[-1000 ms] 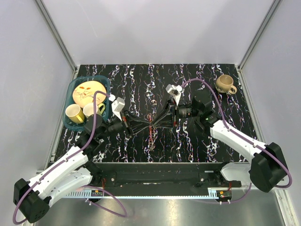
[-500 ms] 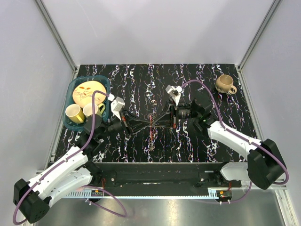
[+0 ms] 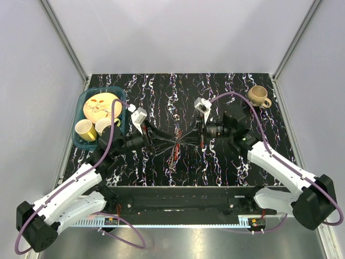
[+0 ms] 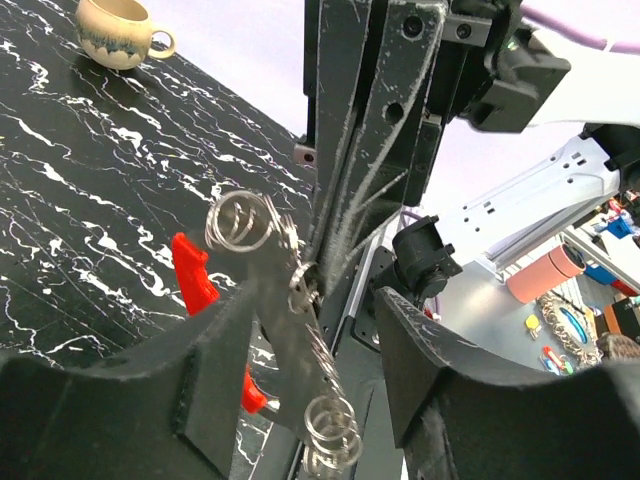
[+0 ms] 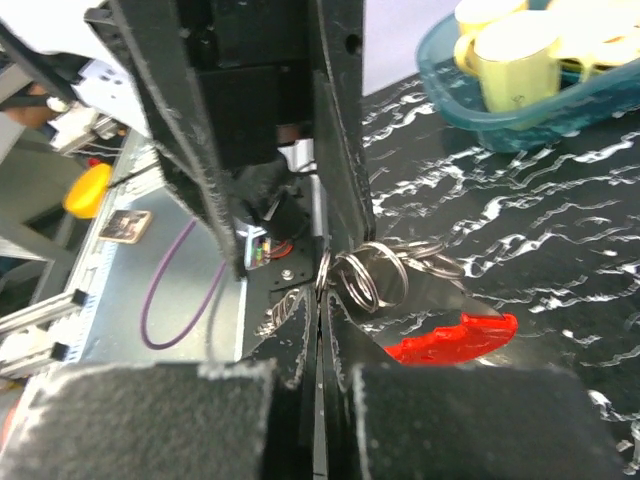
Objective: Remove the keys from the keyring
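The keyring (image 5: 372,274), a cluster of thin silvery loops, hangs at my right gripper (image 5: 320,300), which is shut on one loop. A flat grey key (image 4: 285,340) and a bright red piece (image 4: 192,272) dangle from the loops, above the table's middle. My left gripper (image 4: 315,330) is open; its fingers (image 4: 215,370) stand either side of the hanging keys, apart from them. In the top view the keys (image 3: 172,155) hang between the left gripper (image 3: 163,143) and the right gripper (image 3: 182,141), which face each other.
A teal basket (image 3: 79,141) holding a yellow plate and two yellow mugs sits at the left edge. A brown mug (image 3: 258,96) stands at the back right. The table's front rail runs well below the keys.
My left gripper has opened and let go of the bunch. The right gripper shut on a loop and now carries the bunch alone. Both arms shifted slightly.
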